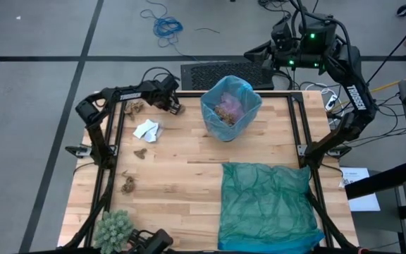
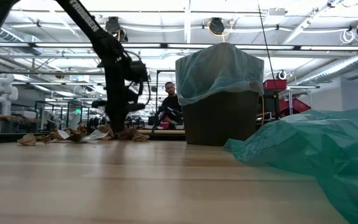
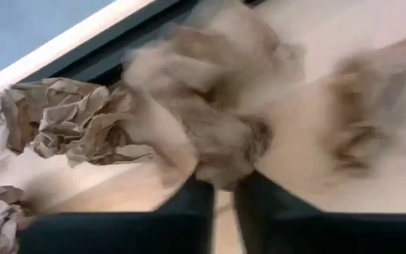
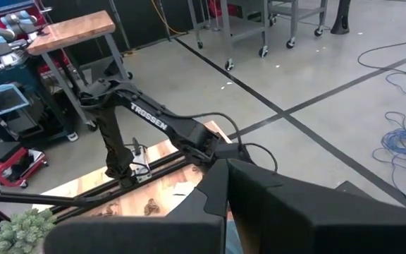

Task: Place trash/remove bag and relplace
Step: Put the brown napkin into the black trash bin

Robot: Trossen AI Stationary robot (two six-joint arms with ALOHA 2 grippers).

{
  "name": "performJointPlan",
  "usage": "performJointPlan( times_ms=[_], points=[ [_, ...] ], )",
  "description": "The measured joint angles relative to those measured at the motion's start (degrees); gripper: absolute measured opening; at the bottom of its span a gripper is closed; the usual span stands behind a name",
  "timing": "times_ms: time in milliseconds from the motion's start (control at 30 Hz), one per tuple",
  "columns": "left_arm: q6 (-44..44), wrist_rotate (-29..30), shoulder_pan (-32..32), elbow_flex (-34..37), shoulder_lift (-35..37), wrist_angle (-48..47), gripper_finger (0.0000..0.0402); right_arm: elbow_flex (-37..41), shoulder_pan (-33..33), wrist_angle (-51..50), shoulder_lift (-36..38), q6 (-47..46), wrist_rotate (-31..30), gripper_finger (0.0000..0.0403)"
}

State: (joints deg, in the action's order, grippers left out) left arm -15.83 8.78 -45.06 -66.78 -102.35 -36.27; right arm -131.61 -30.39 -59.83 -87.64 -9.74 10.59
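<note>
Starting at the left pincer (image 3: 224,185): hanging low over the back left part of the surface (image 1: 182,176), fingers nearly together with just a thin slit between them, tips pinching the bottom of a brown wad (image 3: 217,134). Looking pretty smeared in the wrist view, so not reading much detail off that wad. Sitting just beside it, another crumpled brown lump (image 3: 69,120), pressing up against the dark rail at the surface edge.

Moving outward: lying near that pincer, a couple of white scraps (image 1: 146,130), then more small brown lumps (image 1: 140,150) trailing toward the front along the left side, one (image 1: 127,185) sitting well apart from the rest. Showing up in the low view as a ragged little row of paper around the foot of the arm.

Going right: standing upright at the back middle, a dark bin (image 2: 219,118) wearing the light blue bag (image 1: 249,95), with the bag's top folding over the rim. Already holding some brown and pink trash (image 1: 228,109) inside.

Further out: sprawling flat over the front right corner, a green bag (image 1: 266,201), not touching the bin. Sitting at the front left corner, a green spiky ball (image 1: 111,227).

Waiting beyond the back edge behind the bin, the right pincer (image 4: 225,164), fingers closed tight, gripping nothing.

Sitting in the room way behind the surface, a person (image 2: 168,106).
</note>
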Motion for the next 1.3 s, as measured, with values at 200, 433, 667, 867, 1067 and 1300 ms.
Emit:
performJointPlan(
  times_ms=[200,433,667,867,1067,1300],
  points=[
    [0.2,-0.5,1.5,0.0,8.1,0.0,0.0003,0.0,0.0,0.0,0.0,0.1,0.0,0.0000],
    [-0.3,-4.3,4.5,0.0,22.5,1.4,0.0001,0.0,0.0,0.0,0.0,1.2,0.0,0.0000],
    [-7.1,-16.6,7.9,0.0,33.3,21.5,0.0001,0.0,0.0,0.0,0.0,2.4,0.0,0.0000],
    [-9.3,-24.2,11.4,-1.9,32.7,38.2,0.0000,0.0,0.0,0.0,0.0,3.4,0.0,0.0000],
    [-4.3,-24.9,14.9,-12.6,24.6,31.5,0.0000,0.0,0.0,0.0,0.0,4.6,0.0,0.0000],
    [2.0,-25.3,18.8,-26.0,12.5,17.0,0.0000,0.0,0.0,0.0,0.0,4.5,0.0,0.0000]
  ],
)
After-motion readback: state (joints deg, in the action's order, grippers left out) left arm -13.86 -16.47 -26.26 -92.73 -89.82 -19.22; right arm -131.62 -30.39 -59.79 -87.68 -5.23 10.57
